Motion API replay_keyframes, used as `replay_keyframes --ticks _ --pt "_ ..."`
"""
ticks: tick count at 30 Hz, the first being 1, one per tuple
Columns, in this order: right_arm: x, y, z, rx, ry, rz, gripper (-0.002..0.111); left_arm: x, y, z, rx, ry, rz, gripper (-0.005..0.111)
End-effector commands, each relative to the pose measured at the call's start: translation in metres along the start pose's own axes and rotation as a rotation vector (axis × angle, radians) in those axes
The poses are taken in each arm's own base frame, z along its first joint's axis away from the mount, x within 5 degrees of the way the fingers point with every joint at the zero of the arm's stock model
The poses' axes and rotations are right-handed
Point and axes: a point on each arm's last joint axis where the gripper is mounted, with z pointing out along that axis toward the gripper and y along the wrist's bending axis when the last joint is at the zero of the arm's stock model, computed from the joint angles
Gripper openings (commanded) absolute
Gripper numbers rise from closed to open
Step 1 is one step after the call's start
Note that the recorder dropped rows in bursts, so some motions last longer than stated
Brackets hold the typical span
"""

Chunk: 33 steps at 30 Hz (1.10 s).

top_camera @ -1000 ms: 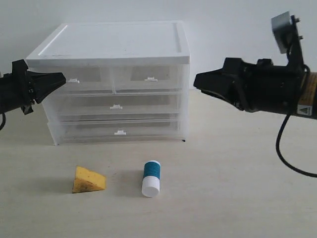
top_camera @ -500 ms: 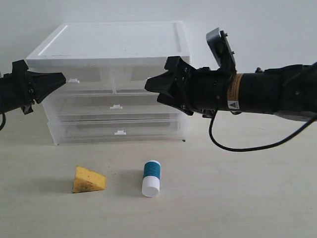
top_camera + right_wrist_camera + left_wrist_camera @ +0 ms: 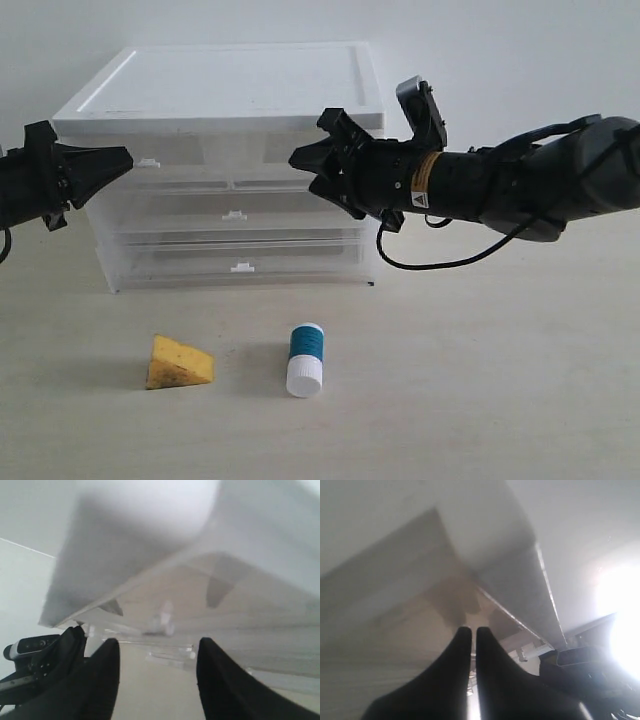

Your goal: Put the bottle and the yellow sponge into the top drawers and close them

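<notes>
Pale table (image 3: 480, 380). R claw (image 3: 305, 160) wide at top drawers (image 3: 255, 150); L claw (image 3: 118, 158) shut. Looks like opening step. Next: pinch tab (image 3: 165, 616), pull.

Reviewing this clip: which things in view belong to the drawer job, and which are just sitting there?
Part of the job:
- bottle, lying on its side
- yellow sponge
- top drawers, both closed
- left gripper, shut
- right gripper, open, facing a top drawer's handle

Just there:
- full-width drawers below
- table
</notes>
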Motion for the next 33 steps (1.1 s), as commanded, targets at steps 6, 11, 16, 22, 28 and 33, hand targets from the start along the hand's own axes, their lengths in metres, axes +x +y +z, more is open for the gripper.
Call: replay_keyframes --ticks 6,11,16,22,28,33 --pt "-0.007 0.001 0.010 -0.061 -0.053 0.000 0.043 -0.005 -0.002 0.002 0.000 -0.026 -0.001 0.004" --pt "-0.011 0.001 0.010 -0.059 -0.094 -0.009 0.043 -0.005 -0.002 0.002 0.000 -0.028 -0.002 0.004" --pt "-0.011 0.001 0.010 -0.059 -0.096 -0.009 0.038 -0.005 -0.002 0.002 0.000 -0.030 -0.003 0.004" --pt "-0.012 0.000 0.010 -0.049 -0.112 -0.019 0.000 -0.005 -0.002 0.002 0.000 -0.030 -0.003 0.004" --pt "-0.010 -0.001 0.010 -0.042 -0.084 -0.070 0.000 -0.005 -0.002 0.002 0.000 -0.030 -0.003 0.004" --pt "-0.001 0.002 0.008 -0.104 -0.027 -0.102 0.000 -0.005 -0.002 0.002 0.000 -0.030 -0.003 0.004"
